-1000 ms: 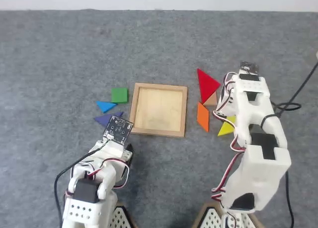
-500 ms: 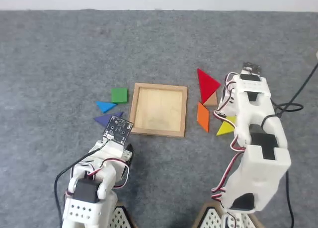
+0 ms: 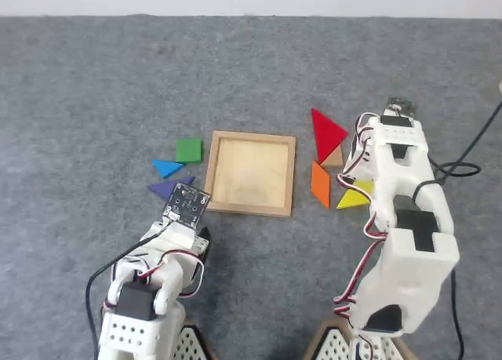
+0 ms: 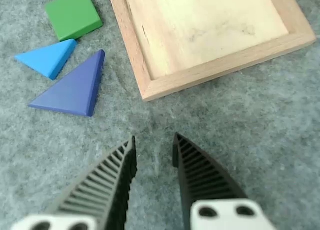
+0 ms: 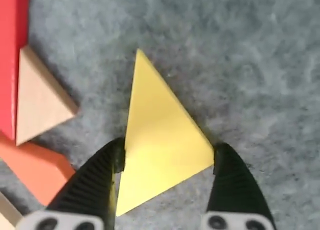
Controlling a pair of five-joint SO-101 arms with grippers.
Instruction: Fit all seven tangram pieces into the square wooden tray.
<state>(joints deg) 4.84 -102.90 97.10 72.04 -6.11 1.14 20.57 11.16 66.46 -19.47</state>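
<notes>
The square wooden tray point(image 3: 251, 138) lies empty mid-table. To its right are a red triangle point(image 3: 325, 132), a small tan triangle point(image 3: 333, 156), an orange parallelogram point(image 3: 320, 184) and a yellow triangle point(image 3: 351, 198). My right gripper point(image 5: 167, 152) is shut on the yellow triangle point(image 5: 160, 135), one finger against each of two edges, low over the carpet. Left of the tray lie a green square point(image 3: 188, 150), a light blue triangle point(image 3: 166, 168) and a dark blue triangle point(image 3: 169, 187). My left gripper point(image 4: 154, 140) hovers by the tray's near left corner point(image 4: 150, 87), narrowly open and holding nothing.
Grey carpet covers the table. In the right wrist view, the tan triangle point(image 5: 40, 99), the red triangle point(image 5: 12, 39) and the orange piece point(image 5: 35, 175) sit close beside the yellow one. A black cable point(image 3: 459, 168) trails off to the right of the right arm.
The yellow triangle has shifted slightly toward the orange parallelogram and turned a little, with the right arm's wrist moving along with it. The left arm has stayed still.
</notes>
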